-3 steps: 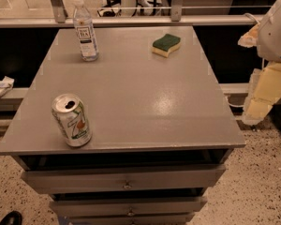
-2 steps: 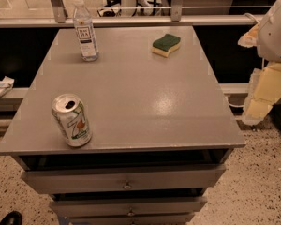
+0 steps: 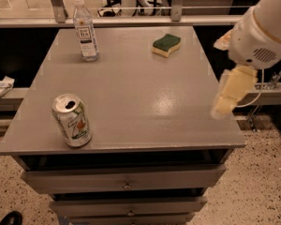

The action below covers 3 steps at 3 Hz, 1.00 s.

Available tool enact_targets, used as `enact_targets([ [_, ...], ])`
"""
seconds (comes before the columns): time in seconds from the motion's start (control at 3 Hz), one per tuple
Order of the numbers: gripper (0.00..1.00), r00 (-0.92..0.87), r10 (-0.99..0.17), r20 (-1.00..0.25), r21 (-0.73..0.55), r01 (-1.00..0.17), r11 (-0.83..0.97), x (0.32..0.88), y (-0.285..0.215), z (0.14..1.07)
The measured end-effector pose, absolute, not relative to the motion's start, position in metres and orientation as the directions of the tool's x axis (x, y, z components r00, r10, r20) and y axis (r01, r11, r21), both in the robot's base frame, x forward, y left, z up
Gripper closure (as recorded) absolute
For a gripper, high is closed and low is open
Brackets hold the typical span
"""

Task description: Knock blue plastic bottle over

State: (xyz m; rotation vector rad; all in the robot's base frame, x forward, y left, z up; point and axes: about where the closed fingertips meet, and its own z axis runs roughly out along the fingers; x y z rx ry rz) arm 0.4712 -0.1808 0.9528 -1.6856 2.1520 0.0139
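The blue plastic bottle (image 3: pixel 85 29) stands upright at the far left corner of the grey table (image 3: pixel 140 93). It is clear with a white cap and a white label. My gripper (image 3: pixel 228 96) hangs from the white arm (image 3: pixel 262 32) over the table's right edge, far to the right of the bottle and apart from it. It holds nothing that I can see.
A green-and-white soda can (image 3: pixel 72 121) stands near the front left corner. A green and yellow sponge (image 3: pixel 166 45) lies at the far right. Drawers (image 3: pixel 126 182) sit below the tabletop. A rail (image 3: pixel 131 20) runs behind the table.
The arm and gripper have moved left, from beside the table to over its right edge. The bottle, can and sponge have not moved.
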Motion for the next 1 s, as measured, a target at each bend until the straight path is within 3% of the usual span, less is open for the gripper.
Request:
enact_targets([
  [0.33,0.00,-0.144,-0.889,-0.435,-0.214,-0.942,0.258,0.498,-0.138,0.926],
  [1.0,0.00,-0.124,-0.863,-0.490,-0.224,-0.939,0.262,0.512,-0.119,0.922],
])
